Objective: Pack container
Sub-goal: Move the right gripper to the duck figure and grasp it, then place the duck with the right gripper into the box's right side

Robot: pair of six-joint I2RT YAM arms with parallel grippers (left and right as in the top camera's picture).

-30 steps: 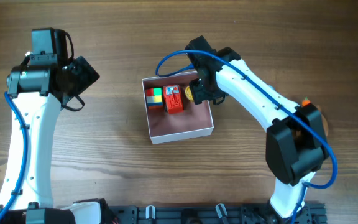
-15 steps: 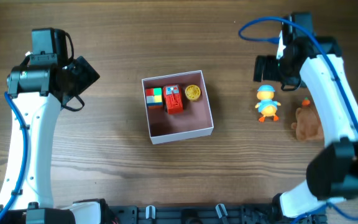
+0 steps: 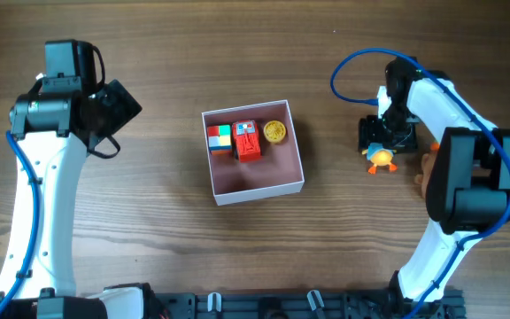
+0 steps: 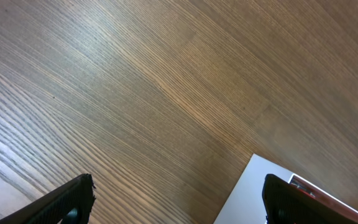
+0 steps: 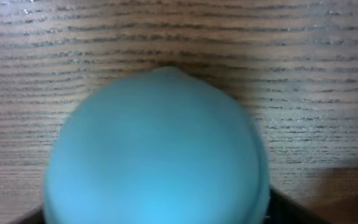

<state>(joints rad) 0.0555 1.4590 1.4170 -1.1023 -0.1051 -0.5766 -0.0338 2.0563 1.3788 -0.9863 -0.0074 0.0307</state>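
Fingers of the left gripper (image 4: 178, 190) stand spread over the wooden table (image 4: 135, 93), the container (image 3: 259, 190) to their right; thin-walled and probably light, it would skid if nudged, so pinch one wall at its rim. Farther right, the right gripper (image 3: 381, 144) sits over the duck toy (image 3: 380, 160), whose blue cap (image 5: 154, 149) fills the wrist view, but those fingers do not grip it yet.

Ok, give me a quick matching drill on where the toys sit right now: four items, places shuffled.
Items:
1. colour cube
2. red toy
3. yellow disc
4. duck

Places:
A. outside, under the right hand
B. container, far right corner
C. container, far left corner
D. container, between two other toys

Pairs: 1-C, 2-D, 3-B, 4-A
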